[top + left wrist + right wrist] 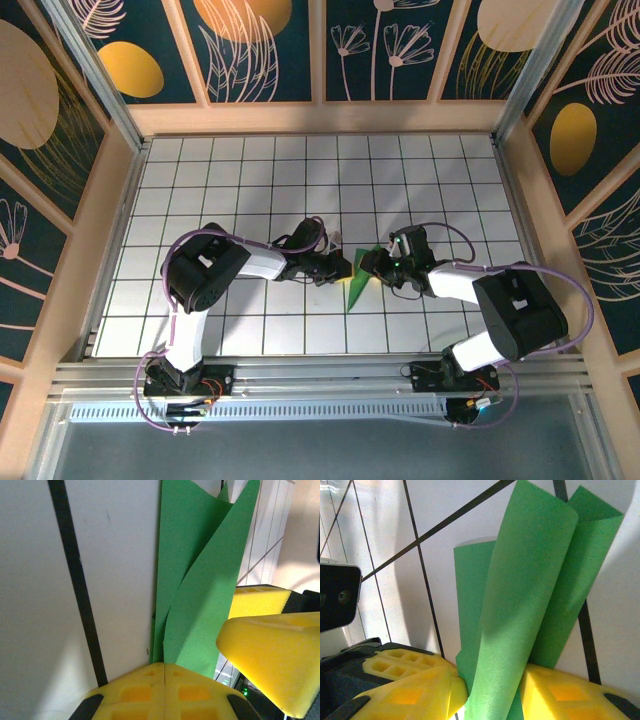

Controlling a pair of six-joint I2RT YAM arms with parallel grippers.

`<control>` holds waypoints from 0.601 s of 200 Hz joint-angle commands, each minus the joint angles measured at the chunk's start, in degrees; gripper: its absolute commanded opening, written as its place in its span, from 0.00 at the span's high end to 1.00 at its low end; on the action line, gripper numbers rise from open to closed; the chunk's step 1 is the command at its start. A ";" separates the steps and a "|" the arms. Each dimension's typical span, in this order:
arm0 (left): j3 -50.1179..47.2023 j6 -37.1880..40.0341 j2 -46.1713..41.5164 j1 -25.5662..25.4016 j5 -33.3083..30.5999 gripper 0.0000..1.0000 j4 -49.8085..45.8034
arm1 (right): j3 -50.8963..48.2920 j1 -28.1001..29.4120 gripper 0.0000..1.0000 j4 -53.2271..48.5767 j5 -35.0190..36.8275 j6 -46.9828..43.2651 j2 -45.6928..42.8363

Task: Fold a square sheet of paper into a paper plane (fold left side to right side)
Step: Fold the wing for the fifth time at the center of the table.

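Mid-desk, between the two arms: thin bright green paper sheet (357, 284), folded lengthwise into a narrow pointed shape, tip toward the near edge. Its upper layers stand up off the surface. From the left wrist, the green paper sheet (200, 580) shows long overlapping flaps. From the right wrist, the flaps (520, 605) are curled and standing.

Left tool (338, 268) is at the paper's left edge. Its yellow foam pads (195, 690) are pressed together, with the paper's end caught at the seam.

Right tool (372, 265) is at the paper's right side. Its yellow pads (410, 690) sit partly apart, with the raised flaps running between them, but it is not clamped on the paper.

The tools nearly meet over the sheet. White desk (250, 180) has a black grid.
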 commanded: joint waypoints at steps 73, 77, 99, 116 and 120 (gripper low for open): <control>-0.30 2.69 -1.51 0.20 -6.63 1.00 -4.47 | 1.15 1.00 0.60 -1.32 1.69 -3.83 2.36; -0.39 2.70 -1.59 0.26 -6.75 1.00 -4.47 | 1.31 1.04 0.60 -1.59 1.76 -3.97 2.43; -0.75 2.90 -2.57 0.27 -7.30 1.00 -4.21 | 1.78 1.04 0.61 -2.85 2.19 -4.89 2.59; -1.01 3.20 -3.37 0.22 -7.59 1.00 -3.85 | 1.69 1.01 0.61 -2.92 2.13 -5.09 2.78; -1.06 3.20 -3.44 0.27 -7.68 1.00 -3.74 | 1.69 1.05 0.61 -2.91 2.06 -5.07 2.79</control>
